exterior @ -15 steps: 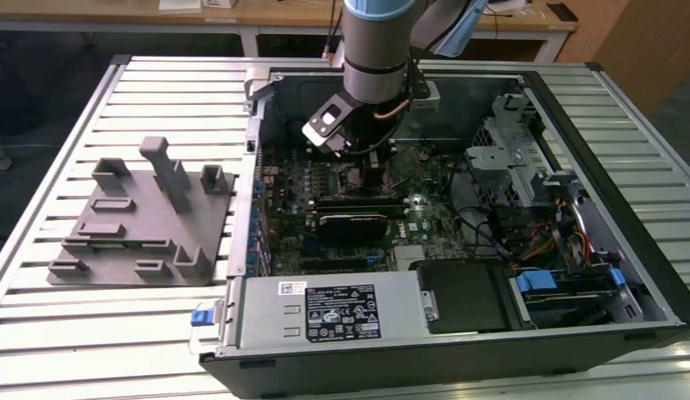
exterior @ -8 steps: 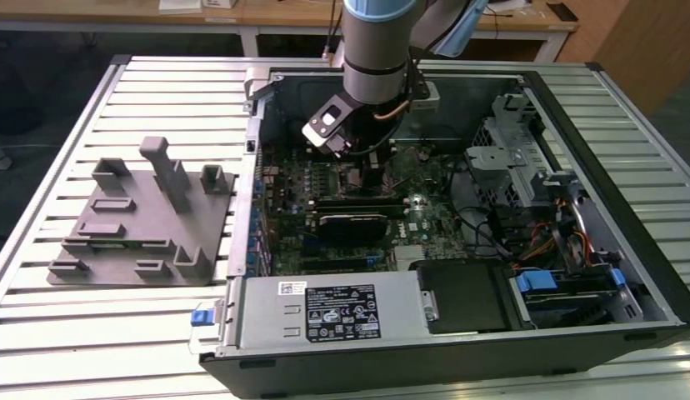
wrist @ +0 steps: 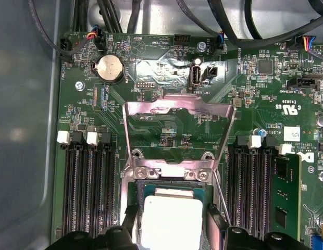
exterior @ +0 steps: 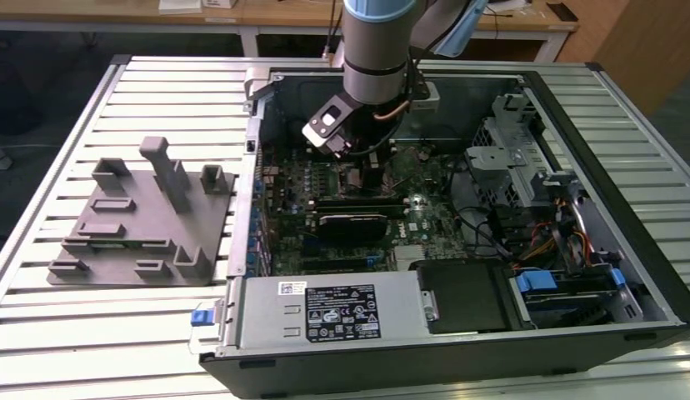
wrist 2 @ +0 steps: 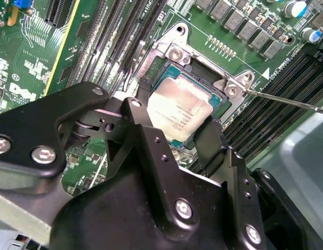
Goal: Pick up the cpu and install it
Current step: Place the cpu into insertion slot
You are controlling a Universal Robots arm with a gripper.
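— Gripper [wrist 2: 174, 117] pinches the chip [wrist 2: 178, 104] by two edges at the socket [wrist 2: 174, 52], eleven o'clock from the case's [exterior: 457, 362] middle in the exterior view.
— What could spoil it?
— Letting go tilted might bend socket pins, I'd judge.

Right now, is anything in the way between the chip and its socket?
Nothing visible. The cpu, held in the gripper, is right at the socket, and the metal cover frame is swung open.
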